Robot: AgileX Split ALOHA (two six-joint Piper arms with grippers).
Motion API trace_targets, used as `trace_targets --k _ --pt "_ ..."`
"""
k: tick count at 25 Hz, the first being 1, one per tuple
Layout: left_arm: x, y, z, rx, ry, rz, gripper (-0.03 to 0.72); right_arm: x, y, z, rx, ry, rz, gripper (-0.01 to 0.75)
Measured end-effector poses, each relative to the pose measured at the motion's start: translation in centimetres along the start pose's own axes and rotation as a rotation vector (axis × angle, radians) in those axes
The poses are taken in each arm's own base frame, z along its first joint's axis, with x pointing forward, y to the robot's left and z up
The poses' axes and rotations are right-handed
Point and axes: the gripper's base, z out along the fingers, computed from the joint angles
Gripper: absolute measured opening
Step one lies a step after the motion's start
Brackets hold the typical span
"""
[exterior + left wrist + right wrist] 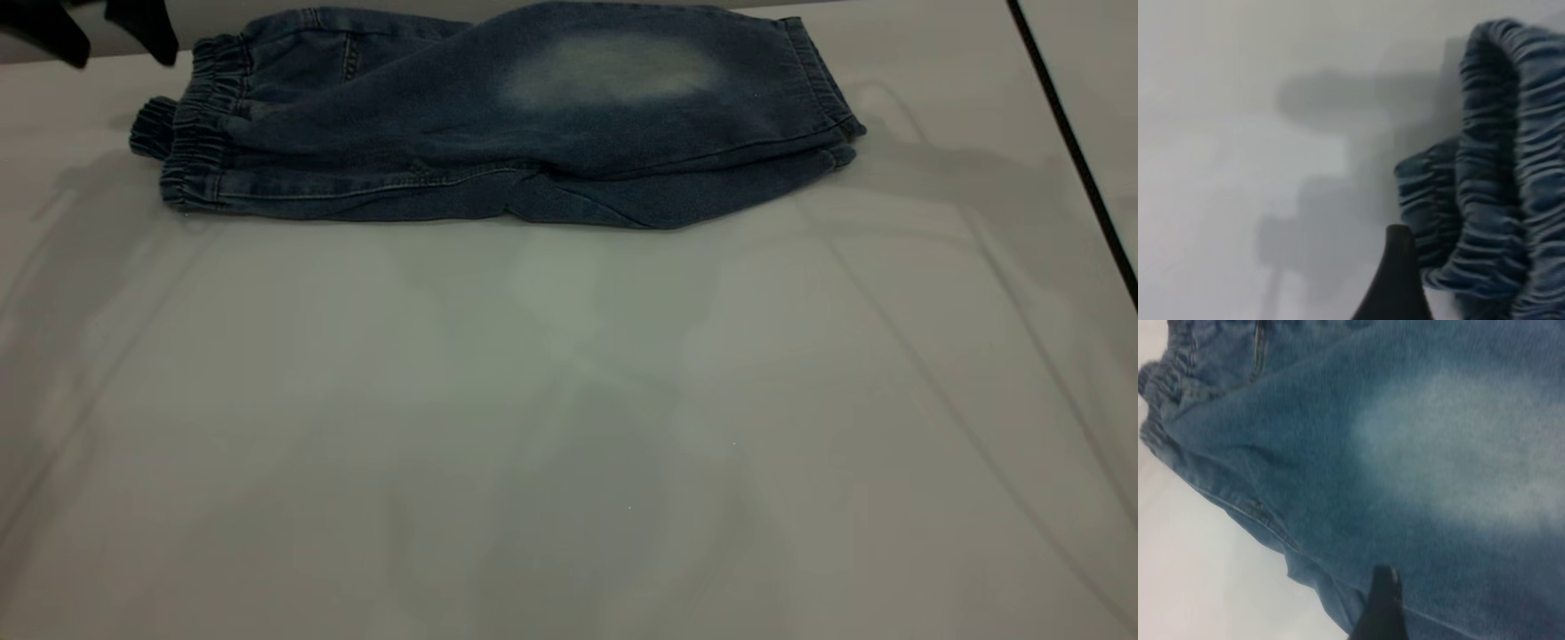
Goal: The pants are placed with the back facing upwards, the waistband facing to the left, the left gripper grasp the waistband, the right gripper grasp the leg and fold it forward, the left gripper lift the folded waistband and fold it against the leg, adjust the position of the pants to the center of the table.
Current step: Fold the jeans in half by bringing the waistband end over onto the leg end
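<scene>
Folded pants (498, 124) (seemingly lengthwise) on table (569, 427)

Folded pants (498, 124) at the table's (569, 427) far edge, waistband (200, 133) leftward.

From above we face the surface (569, 427); both wrist cameras sit close over the pants (498, 124), ours left at the waistband (1511, 167), right over the leg (1458, 453).

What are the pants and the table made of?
The pants look like soft blue denim cloth: woven look, stitched seams, a faded pale patch, a puckered elastic waistband. The table seems smooth, hard and pale, faintly glossy; its exact material is unclear.
</scene>
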Motion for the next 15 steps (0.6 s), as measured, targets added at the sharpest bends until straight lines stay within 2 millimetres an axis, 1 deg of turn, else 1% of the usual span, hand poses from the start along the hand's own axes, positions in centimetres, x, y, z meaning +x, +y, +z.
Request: trace_targets --k 5,11,15 --pt "1.0 -0.3 2.5 0.013 0.043 -0.009 0.562 0.2 0.1 0.2 0.017 0.019 0.000 0.561" --pt "1.3 -1.8 4.5 0.062 0.021 0.000 0.562 0.1 0.1 0.2 0.019 0.017 0.004 0.561" --pt "1.9 -1.9 5.7 0.074 0.043 -0.021 0.562 0.1 0.1 0.2 0.020 0.017 0.004 0.551"
